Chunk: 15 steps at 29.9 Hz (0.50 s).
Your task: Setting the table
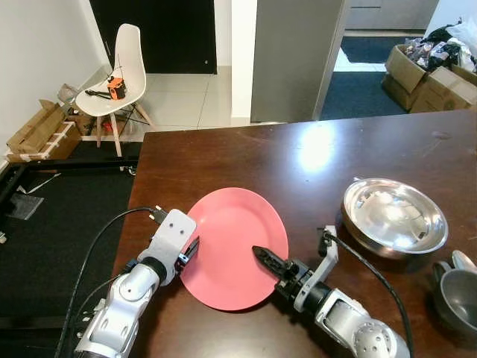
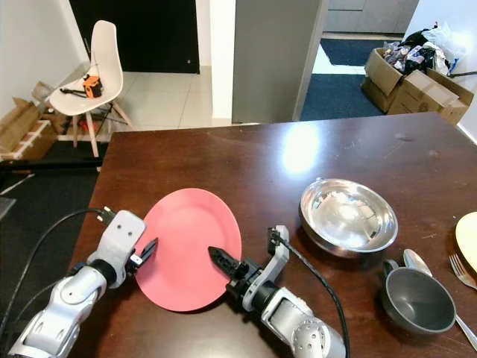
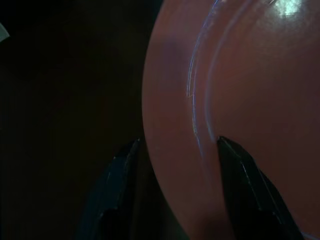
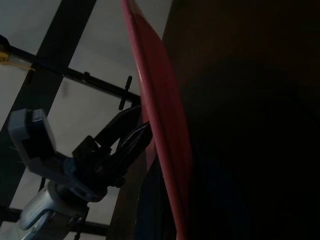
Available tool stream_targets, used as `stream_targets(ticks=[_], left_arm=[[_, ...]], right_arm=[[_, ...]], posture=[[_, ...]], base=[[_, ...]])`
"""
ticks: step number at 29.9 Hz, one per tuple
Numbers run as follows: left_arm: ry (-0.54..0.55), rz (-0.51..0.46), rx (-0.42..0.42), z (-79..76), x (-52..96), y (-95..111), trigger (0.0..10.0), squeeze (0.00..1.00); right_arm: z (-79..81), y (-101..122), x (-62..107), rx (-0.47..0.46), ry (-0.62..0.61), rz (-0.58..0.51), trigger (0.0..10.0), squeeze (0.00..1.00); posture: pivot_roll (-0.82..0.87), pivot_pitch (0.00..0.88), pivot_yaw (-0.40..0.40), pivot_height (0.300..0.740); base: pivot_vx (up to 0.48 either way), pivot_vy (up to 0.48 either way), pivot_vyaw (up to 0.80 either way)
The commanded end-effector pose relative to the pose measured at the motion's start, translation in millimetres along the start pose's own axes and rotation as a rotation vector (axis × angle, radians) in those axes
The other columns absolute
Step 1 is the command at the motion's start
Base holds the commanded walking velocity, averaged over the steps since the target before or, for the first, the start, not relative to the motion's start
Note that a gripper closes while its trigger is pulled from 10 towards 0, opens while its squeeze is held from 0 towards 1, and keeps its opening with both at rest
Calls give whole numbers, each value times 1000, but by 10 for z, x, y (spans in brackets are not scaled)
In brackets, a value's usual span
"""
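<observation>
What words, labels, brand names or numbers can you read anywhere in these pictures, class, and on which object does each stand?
No text can be read anywhere.
Pink plate: plain, no print.
Steel bowl and grey cup: no marks visible.
Cardboard boxes at the back: any print is too small and blurred to read.
Orange device on the white chair: too small to read.
Left gripper and right gripper: no lettering visible.

chair (image 1: 123,71): white, on the pale tile floor beyond the table's far left corner
orange device (image 1: 115,87): lies on the chair's seat
cardboard boxes (image 1: 428,71): far right, full of dark items
flattened cardboard (image 1: 41,133): against the left wall
</observation>
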<state>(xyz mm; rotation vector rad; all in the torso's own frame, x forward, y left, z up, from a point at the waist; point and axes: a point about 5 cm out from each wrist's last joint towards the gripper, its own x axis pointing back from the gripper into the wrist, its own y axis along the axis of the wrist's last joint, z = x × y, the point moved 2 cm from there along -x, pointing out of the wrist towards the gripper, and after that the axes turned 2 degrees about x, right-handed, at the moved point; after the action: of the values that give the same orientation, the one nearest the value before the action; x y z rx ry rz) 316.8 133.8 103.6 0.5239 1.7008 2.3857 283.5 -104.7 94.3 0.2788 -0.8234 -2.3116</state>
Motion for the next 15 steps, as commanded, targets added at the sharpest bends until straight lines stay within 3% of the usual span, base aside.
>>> stream_targets(ticks=[1, 5, 9, 12, 14, 15], left_arm=[[-22, 6, 34, -12, 11, 5, 10000, 0], [-9, -94, 87, 130, 46, 264, 10000, 0], [-69, -335, 164, 547, 307, 997, 10000, 0], [-87, -368, 178, 607, 362, 1103, 10000, 0], [-134, -450, 237, 783, 531, 1340, 10000, 0], [-134, -450, 237, 783, 531, 1340, 10000, 0]], right_arm=[[184, 39, -66, 12, 88, -21, 0, 0], [251, 102, -71, 25, 111, -44, 0, 0], [428, 329, -94, 58, 163, -135, 0, 0], [462, 374, -99, 66, 174, -152, 0, 0], [556, 516, -123, 87, 199, -205, 0, 0], [556, 516, -123, 87, 199, -205, 0, 0]], posture=[[29, 36, 100, 740], [27, 33, 99, 740], [36, 28, 95, 740], [36, 28, 95, 740], [37, 22, 97, 740], [37, 22, 97, 740]], base=[[0, 0, 0], [0, 0, 0], [0, 0, 0], [0, 0, 0], [0, 0, 0], [0, 0, 0]])
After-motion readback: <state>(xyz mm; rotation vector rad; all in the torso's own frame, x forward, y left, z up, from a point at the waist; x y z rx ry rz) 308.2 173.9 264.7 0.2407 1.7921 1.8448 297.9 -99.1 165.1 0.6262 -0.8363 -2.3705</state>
